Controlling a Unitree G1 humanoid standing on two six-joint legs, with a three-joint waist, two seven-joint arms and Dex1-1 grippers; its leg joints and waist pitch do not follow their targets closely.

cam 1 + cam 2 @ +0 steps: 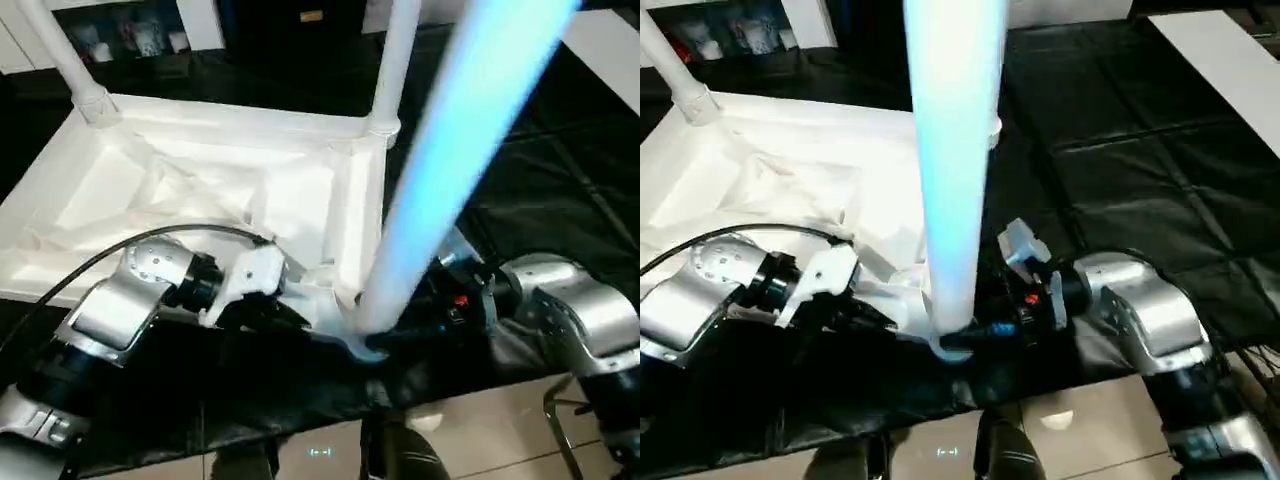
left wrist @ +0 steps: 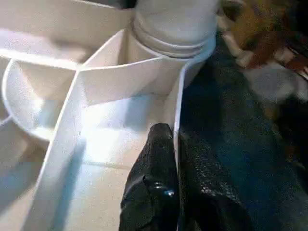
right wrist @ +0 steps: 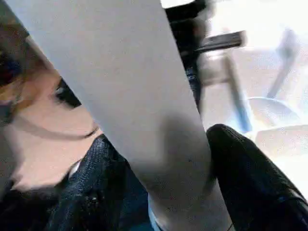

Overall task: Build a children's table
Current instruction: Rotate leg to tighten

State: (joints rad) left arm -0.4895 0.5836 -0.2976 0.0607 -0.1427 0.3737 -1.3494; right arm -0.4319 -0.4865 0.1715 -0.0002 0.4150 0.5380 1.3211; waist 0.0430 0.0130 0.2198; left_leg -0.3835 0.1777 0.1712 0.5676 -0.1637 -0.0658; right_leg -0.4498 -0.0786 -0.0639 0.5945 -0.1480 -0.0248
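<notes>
Right tool (image 3: 185, 178) grips the leg (image 1: 440, 170) standing in the tabletop (image 1: 200, 190) corner; left tool (image 2: 175, 163) pinches its rim.

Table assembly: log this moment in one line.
left pincer: shut on tabletop rim | right pincer: around leg at near corner socket | two far legs seated

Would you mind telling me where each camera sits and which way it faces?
Eye views: on the head, looking down over both silver forearms at the upturned table top.
Left wrist view: along the left hand, pinching the top's rim beside a leg socket.
Right wrist view: along the right hand, around the near leg.
All views share that near corner leg.
</notes>
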